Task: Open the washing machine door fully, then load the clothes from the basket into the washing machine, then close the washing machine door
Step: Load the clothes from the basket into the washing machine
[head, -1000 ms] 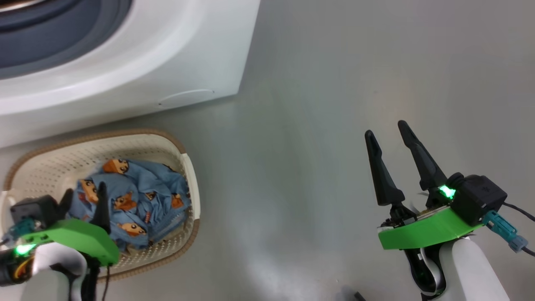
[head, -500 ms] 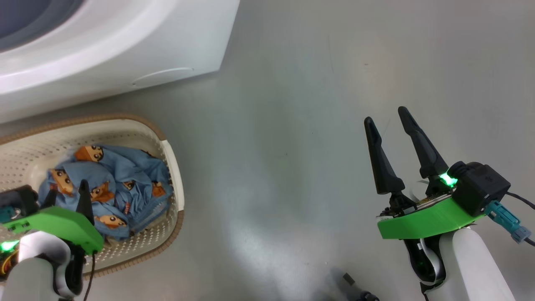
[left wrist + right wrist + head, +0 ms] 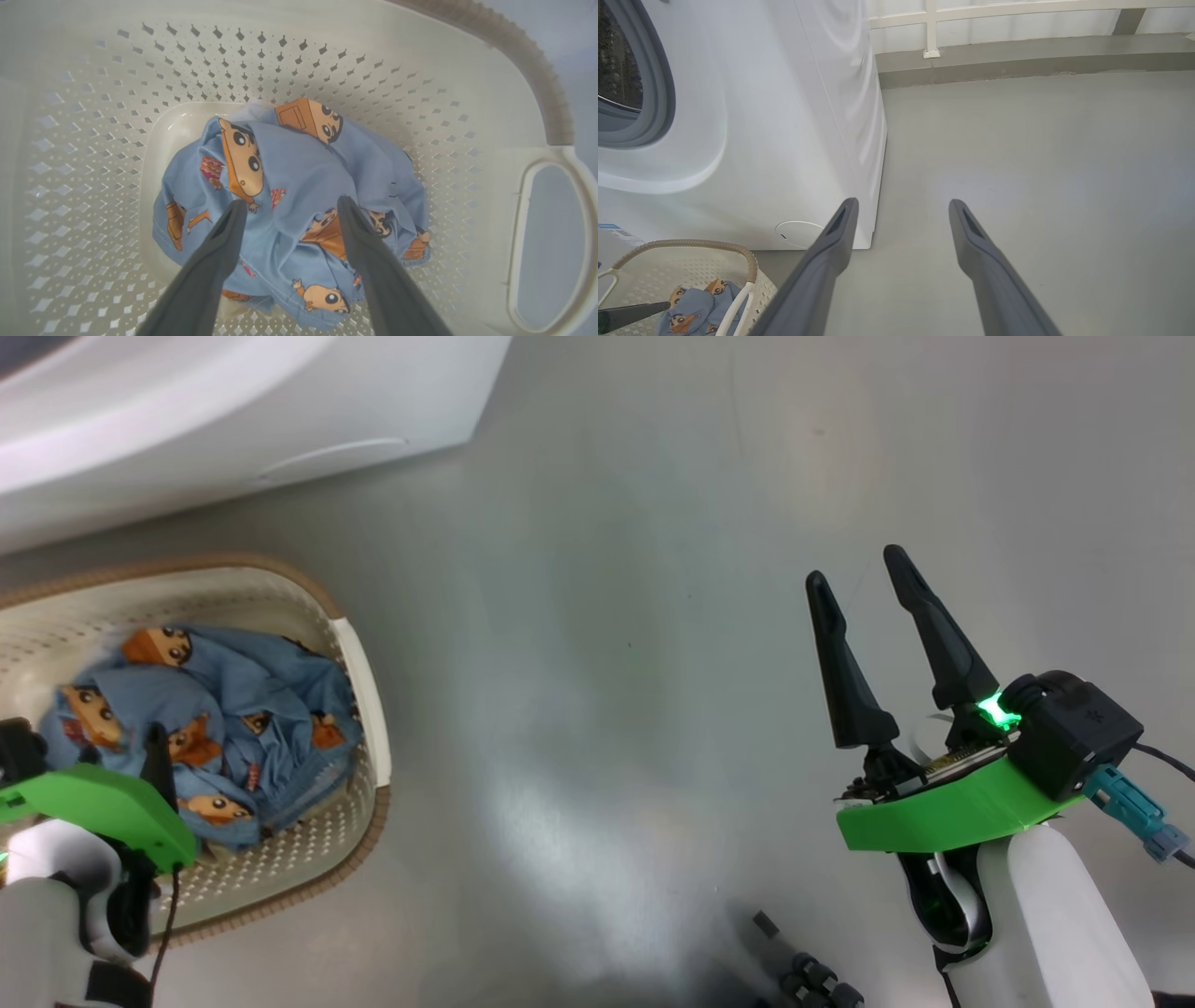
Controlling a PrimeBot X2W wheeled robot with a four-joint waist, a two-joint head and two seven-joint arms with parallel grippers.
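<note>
The cream basket (image 3: 359, 681) with a brown rim stands on the floor in front of the white washing machine (image 3: 233, 411). In it lie the clothes (image 3: 243, 700), a crumpled light blue garment with orange cartoon prints. My left gripper (image 3: 290, 203) hangs open just above that garment (image 3: 299, 172), inside the basket walls (image 3: 420, 93), with nothing between its fingers. My right gripper (image 3: 856, 567) stands open over bare floor, well to the right. In the right wrist view (image 3: 902, 203) it points past the washing machine (image 3: 784, 116), whose grey gasket (image 3: 663, 93) shows uncovered. The washing machine door is out of view.
Grey floor stretches right of the washer. A low ledge with a white rail (image 3: 1017, 56) runs along the back. A round cover (image 3: 798, 233) sits low on the washer front. Small dark parts (image 3: 803, 975) show at the head view's bottom edge.
The head camera has turned, so washer and basket sit further left and higher in the picture. Both grippers stay open, the left one still over the blue garment.
</note>
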